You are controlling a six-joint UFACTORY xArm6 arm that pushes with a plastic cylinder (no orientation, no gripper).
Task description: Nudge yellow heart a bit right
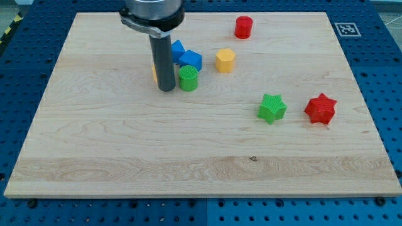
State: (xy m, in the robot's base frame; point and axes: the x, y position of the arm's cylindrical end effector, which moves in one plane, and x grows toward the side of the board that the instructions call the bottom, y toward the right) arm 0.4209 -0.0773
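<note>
In the camera view my tip (166,89) is seen set down just left of the green cylinder (188,78), nothing being gripped by the bare rod, and the yellow heart (154,73) – mostly hidden behind it – is presumably approached for a rightward push.

Dark grey rod (166,89) w/ wider black-and-silver collar up top

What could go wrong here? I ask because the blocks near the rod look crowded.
1. The yellow heart is almost hidden behind my tip, showing only a sliver at the rod's left, so contact is hard to judge.
2. The green cylinder sits right beside my tip on the right; a rightward push would likely shove it too.
3. The blue blocks just behind could get dragged along.
</note>
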